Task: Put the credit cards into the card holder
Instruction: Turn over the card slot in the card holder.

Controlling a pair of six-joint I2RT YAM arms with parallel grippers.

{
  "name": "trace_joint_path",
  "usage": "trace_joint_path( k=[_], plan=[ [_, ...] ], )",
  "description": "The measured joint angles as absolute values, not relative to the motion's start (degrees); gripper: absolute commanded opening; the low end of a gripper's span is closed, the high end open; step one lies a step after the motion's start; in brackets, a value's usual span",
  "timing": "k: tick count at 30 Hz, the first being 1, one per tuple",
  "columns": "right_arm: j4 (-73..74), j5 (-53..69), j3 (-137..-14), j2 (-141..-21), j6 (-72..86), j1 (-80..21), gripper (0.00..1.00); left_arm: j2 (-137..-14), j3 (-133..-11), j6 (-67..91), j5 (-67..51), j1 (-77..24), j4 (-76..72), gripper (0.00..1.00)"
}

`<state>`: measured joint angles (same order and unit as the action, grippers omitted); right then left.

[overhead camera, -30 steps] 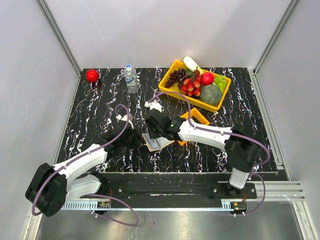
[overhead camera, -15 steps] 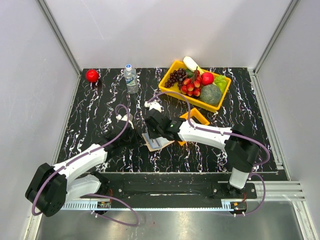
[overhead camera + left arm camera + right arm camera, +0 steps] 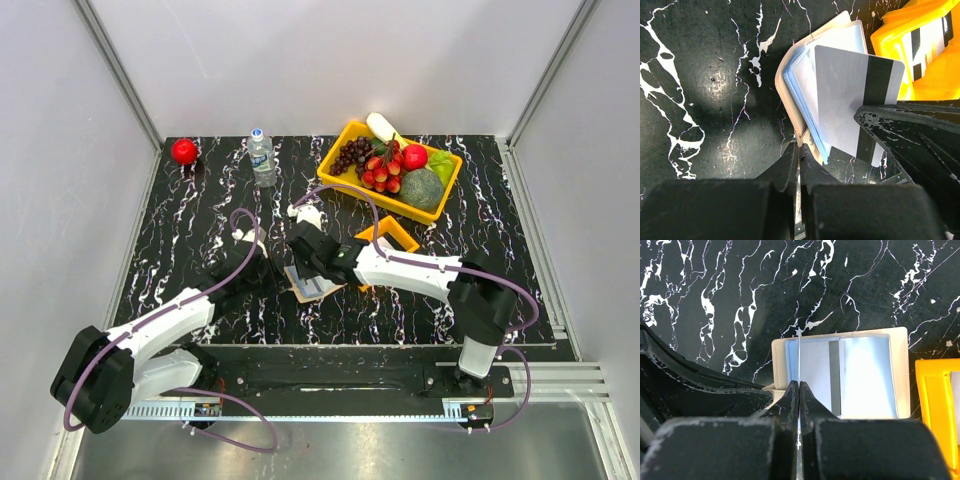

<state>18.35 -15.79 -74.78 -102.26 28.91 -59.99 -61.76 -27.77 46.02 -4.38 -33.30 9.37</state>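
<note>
The tan card holder (image 3: 786,85) lies open on the black marble table, with light blue credit cards (image 3: 800,80) tucked in its sleeve. My left gripper (image 3: 799,146) is shut on the holder's near edge, a tan strip between its jaws. My right gripper (image 3: 799,384) is shut on a silvery credit card with a black stripe (image 3: 840,95), which stands on edge over the holder (image 3: 901,371). That card shows only as a thin line (image 3: 799,355) in the right wrist view. From above, both grippers meet at the holder (image 3: 318,286).
A small orange tray (image 3: 398,235) sits just right of the holder. Behind it stands a yellow bin (image 3: 345,178) of fruit. A water bottle (image 3: 261,157) and a red apple (image 3: 184,151) stand at the back left.
My right gripper is still in about the same place with the card. The left arm and the holder stay put.
</note>
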Motion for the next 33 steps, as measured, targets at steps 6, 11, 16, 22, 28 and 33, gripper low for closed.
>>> trace_joint_path(
  k=[6,11,16,22,28,33],
  plan=[
    [18.52,-17.65,-74.78,-102.89,28.05,-60.49,0.0,-61.73,-27.77,46.02,-4.36,-33.3,9.37,0.0],
    [19.31,-20.1,-74.89,-103.37,27.18,-61.39,0.0,-61.73,-27.77,46.02,-4.38,-33.3,9.37,0.0],
    [19.62,-23.16,-75.55,-103.68,25.96,-61.89,0.0,-61.73,-27.77,46.02,-4.38,-33.3,9.37,0.0],
    [19.68,-27.14,-75.64,-103.83,24.18,-61.89,0.0,-61.73,-27.77,46.0,-4.36,-33.3,9.39,0.0],
    [19.75,-28.95,-75.72,-103.96,23.09,-61.91,0.0,-61.73,-27.77,45.93,-4.34,-33.3,9.41,0.0],
    [20.51,-31.03,-75.75,-104.03,22.2,-61.89,0.0,-61.73,-27.77,45.67,-4.29,-33.3,9.65,0.0]
  ],
)
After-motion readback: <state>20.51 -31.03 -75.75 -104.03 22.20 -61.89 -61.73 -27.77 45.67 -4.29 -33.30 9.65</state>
